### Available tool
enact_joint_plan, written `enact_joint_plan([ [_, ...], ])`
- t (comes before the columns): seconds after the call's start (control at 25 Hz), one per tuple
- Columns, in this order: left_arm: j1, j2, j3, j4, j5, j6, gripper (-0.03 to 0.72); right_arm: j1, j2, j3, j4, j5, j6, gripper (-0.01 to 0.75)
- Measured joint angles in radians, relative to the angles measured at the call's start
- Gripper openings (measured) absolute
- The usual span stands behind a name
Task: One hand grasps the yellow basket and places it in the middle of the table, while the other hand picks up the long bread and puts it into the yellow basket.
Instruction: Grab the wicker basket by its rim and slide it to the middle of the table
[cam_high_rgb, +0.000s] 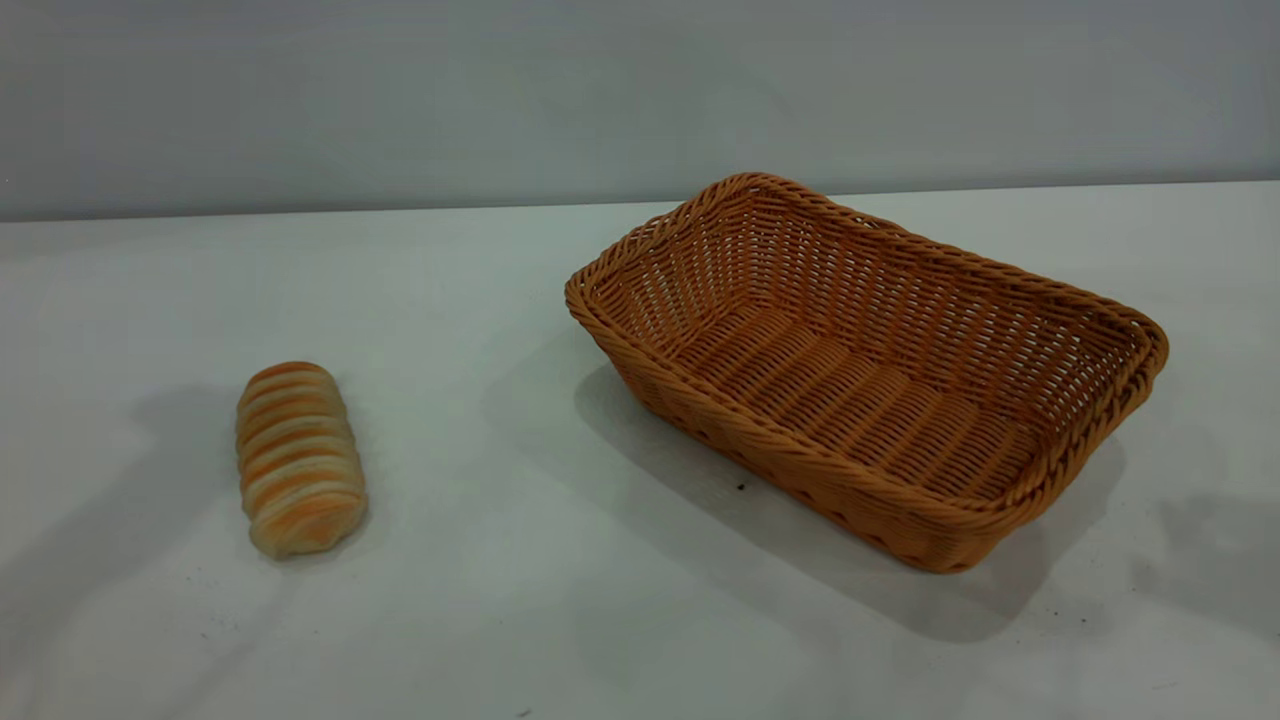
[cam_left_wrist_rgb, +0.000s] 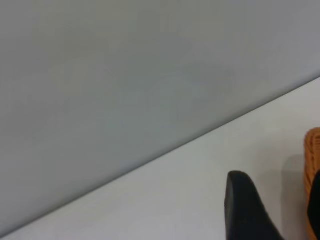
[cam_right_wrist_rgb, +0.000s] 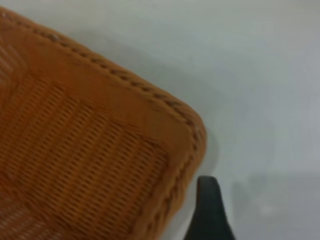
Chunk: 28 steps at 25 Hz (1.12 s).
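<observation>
The yellow basket (cam_high_rgb: 870, 370) is a large woven wicker basket standing on the white table (cam_high_rgb: 520, 560), right of centre, and it is empty. The long bread (cam_high_rgb: 298, 458) is a striped roll lying on the table at the left. Neither gripper shows in the exterior view. My left gripper (cam_left_wrist_rgb: 280, 200) is open and empty above the table, with an edge of the basket (cam_left_wrist_rgb: 312, 165) just beyond it. A part of my right gripper (cam_right_wrist_rgb: 207, 210) shows just outside a corner of the basket (cam_right_wrist_rgb: 90, 150), apart from the braided rim.
A plain grey wall (cam_high_rgb: 600, 90) runs behind the table's far edge. Bare tabletop lies between the bread and the basket and in front of both. Arm shadows fall on the table at the front left and front right.
</observation>
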Motion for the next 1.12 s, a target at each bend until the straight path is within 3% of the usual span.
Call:
enact_joint_plan([
  [0.24, 0.000, 0.126, -0.130, 0.000, 0.008, 0.038, 0.383, 0.004, 0.113, -0.092, 0.140, 0.079, 0.005, 0.578],
  [0.52, 0.000, 0.276, -0.266, 0.001, 0.086, 0.039, 0.383, 0.073, 0.243, -0.147, 0.220, 0.117, 0.005, 0.582],
  [1.12, 0.000, 0.390, -0.284, 0.002, 0.088, 0.038, 0.383, 0.089, 0.366, -0.156, 0.260, 0.182, -0.010, 0.583],
])
